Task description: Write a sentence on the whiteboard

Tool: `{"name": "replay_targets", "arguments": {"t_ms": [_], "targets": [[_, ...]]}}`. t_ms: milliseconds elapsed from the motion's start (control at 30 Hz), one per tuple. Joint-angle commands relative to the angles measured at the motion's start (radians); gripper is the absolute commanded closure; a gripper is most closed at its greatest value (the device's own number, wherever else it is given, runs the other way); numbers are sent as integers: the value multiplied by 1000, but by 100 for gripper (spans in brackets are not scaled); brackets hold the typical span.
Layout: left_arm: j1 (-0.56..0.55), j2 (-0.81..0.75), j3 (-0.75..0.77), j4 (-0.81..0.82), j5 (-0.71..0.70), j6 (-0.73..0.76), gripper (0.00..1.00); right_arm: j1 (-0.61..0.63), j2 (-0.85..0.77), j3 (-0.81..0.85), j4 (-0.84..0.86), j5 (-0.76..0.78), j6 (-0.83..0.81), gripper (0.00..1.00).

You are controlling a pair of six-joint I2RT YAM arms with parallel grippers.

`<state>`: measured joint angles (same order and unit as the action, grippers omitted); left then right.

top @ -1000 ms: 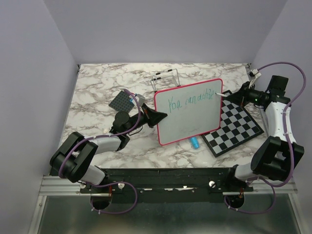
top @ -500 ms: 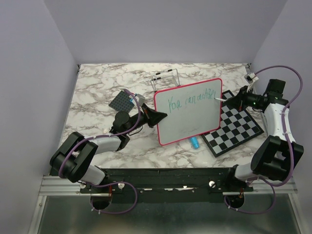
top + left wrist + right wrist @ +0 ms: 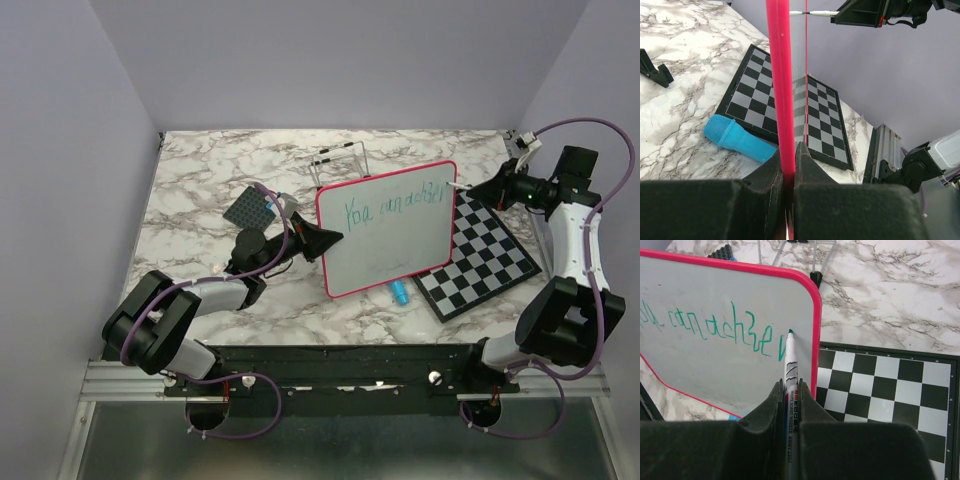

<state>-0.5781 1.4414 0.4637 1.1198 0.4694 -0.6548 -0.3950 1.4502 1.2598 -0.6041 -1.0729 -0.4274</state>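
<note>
The whiteboard (image 3: 395,250) with a pink-red frame is held tilted up in the middle of the table. My left gripper (image 3: 322,240) is shut on its left edge; the frame (image 3: 781,90) runs up from between the jaws in the left wrist view. One line of green handwritten words, the sentence (image 3: 390,204), crosses the board's top. My right gripper (image 3: 497,187) is shut on a white whiteboard marker (image 3: 791,371). Its green tip sits near the board's top right corner (image 3: 810,285), right of the last stroke; I cannot tell whether it touches.
A black-and-white checkered board (image 3: 485,262) lies flat under and right of the whiteboard. A blue toy microphone (image 3: 399,294) lies below the whiteboard's bottom edge. A dark grid pad (image 3: 250,209) and a wire stand (image 3: 340,160) sit behind.
My right gripper has moved right and slightly up along the top line with the marker, adding strokes at the end of the line. The left arm and the board have not moved.
</note>
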Motion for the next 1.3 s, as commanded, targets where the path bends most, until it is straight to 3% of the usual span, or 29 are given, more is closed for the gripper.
{"name": "replay_targets", "arguments": {"t_ms": [0,233,467,833,1033,1267], "targets": [[-5,19,-11,-84,17,126,100,-8,-59,15,-6,-103,10,99],[-5,19,-10,-83,9,121,100,-7,-195,-71,-103,-222,-62,100],[-5,28,-5,-75,3,113,100,4,-205,-122,-226,-262,-224,99],[-8,24,-19,-54,-12,89,100,35,-214,-140,-319,-266,-312,99],[-11,16,-22,-54,-20,87,100,42,-240,-146,-287,-231,-295,99],[-12,13,-28,-55,-21,90,100,39,-217,-160,-46,-85,-83,99]]}}
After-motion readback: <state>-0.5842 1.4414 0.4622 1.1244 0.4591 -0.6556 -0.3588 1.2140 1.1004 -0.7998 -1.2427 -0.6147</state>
